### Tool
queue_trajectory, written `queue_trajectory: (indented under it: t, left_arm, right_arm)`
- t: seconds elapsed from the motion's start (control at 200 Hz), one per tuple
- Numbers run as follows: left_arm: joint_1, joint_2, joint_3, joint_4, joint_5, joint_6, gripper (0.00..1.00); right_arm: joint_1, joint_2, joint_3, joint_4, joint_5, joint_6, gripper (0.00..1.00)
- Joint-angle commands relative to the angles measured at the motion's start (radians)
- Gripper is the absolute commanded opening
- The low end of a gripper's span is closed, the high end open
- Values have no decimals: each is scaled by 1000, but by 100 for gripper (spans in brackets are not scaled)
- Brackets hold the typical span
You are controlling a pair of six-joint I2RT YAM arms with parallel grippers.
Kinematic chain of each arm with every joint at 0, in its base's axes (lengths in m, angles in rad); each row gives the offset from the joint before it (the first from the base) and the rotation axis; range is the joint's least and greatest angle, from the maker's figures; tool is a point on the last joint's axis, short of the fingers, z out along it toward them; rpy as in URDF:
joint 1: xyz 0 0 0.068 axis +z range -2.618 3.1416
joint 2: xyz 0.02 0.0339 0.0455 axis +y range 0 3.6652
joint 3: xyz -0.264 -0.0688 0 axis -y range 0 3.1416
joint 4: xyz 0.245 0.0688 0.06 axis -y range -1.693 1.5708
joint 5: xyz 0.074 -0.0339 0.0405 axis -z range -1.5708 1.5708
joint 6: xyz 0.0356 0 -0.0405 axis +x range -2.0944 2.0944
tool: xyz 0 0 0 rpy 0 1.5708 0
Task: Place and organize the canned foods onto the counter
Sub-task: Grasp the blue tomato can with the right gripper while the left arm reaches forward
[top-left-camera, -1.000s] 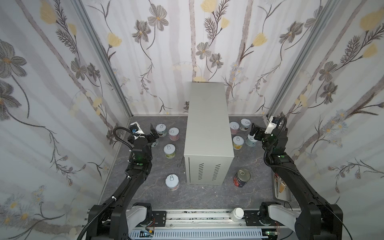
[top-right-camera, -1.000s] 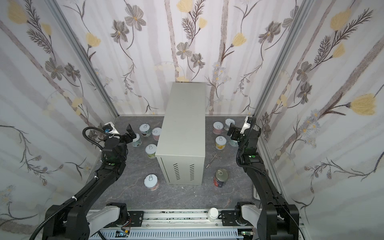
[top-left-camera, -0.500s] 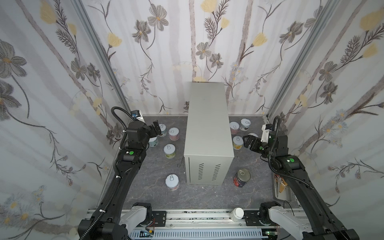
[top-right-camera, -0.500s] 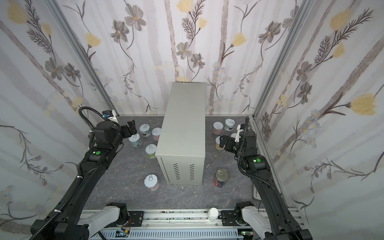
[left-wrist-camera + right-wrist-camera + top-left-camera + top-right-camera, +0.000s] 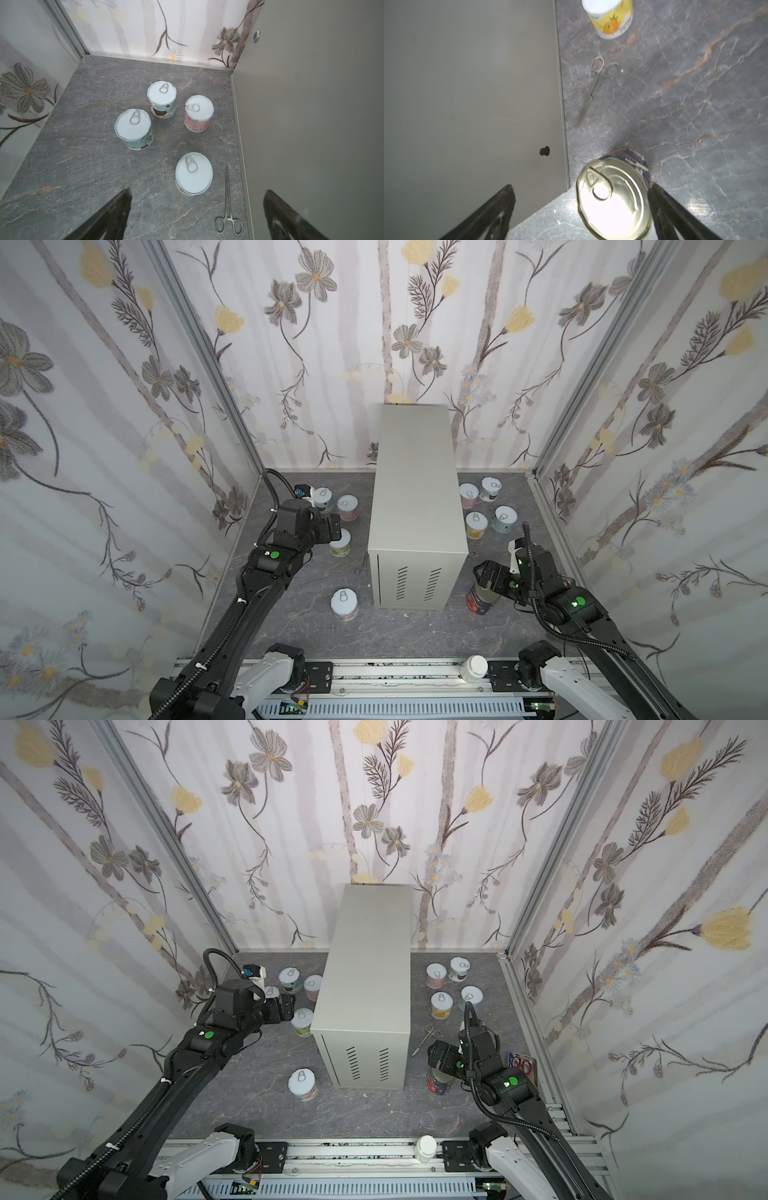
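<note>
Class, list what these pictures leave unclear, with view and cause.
- Tomato can label: blurred in right wrist view; right gripper overlaps it in both top views.
- Pineapple can lid: cut off by right wrist view's edge.
- One teal can: largely behind left arm in both top views.

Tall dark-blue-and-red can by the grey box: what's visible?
The tall dark-blue-and-red metal can stands upright on the dark grey marbled floor, near the vented front corner of the light-grey metal box but apart from it. Its pale-gold lid is sealed, pull tab flat; the label shows white marks. The open right gripper brackets it from above, one finger close; contact is unclear.
</note>
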Motion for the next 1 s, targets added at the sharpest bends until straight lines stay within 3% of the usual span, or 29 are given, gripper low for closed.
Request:
queue_trajectory:
  t: [0.0,0.33,0.68,0.994]
  left_arm:
    - [-12,-5,-10,0,12,-1,100]
    - [-31,-35,-41,-35,28,-28,100]
    - [-50,-123,-109,-111,82,-168,100]
    - [-54,-168,-206,-117,133,-330,100]
  right_arm:
    - [51,-26,-41,-40,69,91,100]
    - [176,-22,-136,-10,132,171,100]
    - [229,0,-210,103,190,176,96]
    - [264,-7,-244,169,321,200,94]
